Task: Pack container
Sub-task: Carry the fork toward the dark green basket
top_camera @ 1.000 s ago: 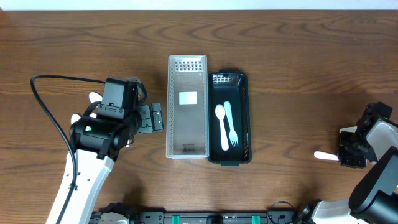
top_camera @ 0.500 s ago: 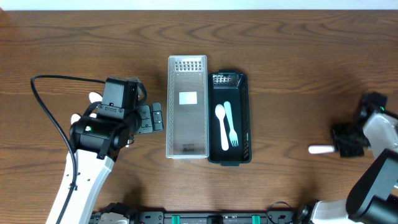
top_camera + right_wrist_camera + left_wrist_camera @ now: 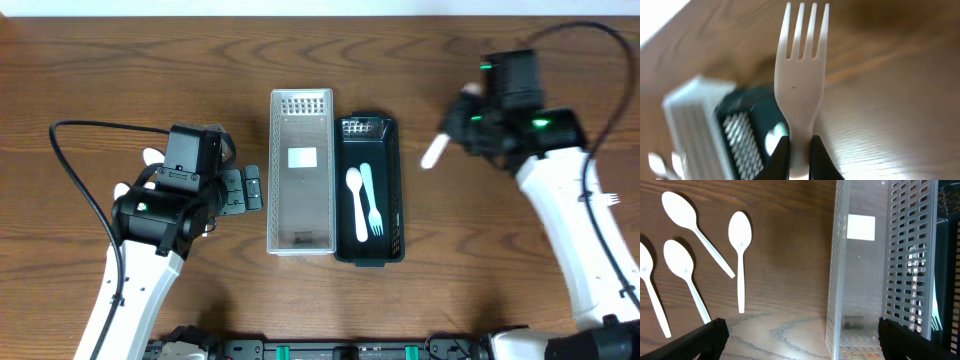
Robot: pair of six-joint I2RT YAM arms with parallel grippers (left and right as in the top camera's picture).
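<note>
Transport of a white plastic fork (image 3: 799, 85) is the step we judge to be in hand. Our right gripper (image 3: 800, 154) pinches the fork by its handle, tines pointing away from the wrist. In the overhead view it hangs above the brown wooden table (image 3: 480, 260), near the upper right corner of the black perforated plastic container (image 3: 390, 150) but apart from it and not yet over it. That container lies at the middle of the table, its long side against a clear perforated plastic bin (image 3: 300, 210). It holds a white plastic spoon (image 3: 353, 185) and a pale mint plastic fork (image 3: 372, 208), side by side along its length. Our left gripper (image 3: 800, 335) sits just left of the clear bin with its jaws spread wide and nothing between them. Its wrist camera shows several loose white plastic spoons (image 3: 739, 230) on the wood to the left of the bin. For the next move, we think the right arm must carry the held fork leftward until it is over the black container. It should then turn the fork to run along the container's long axis and lower it into the free strip beside the two utensils before the jaws part. The container looks narrow, so a fork let go crosswise or too high would likely catch on the rim or land on the table.
</note>
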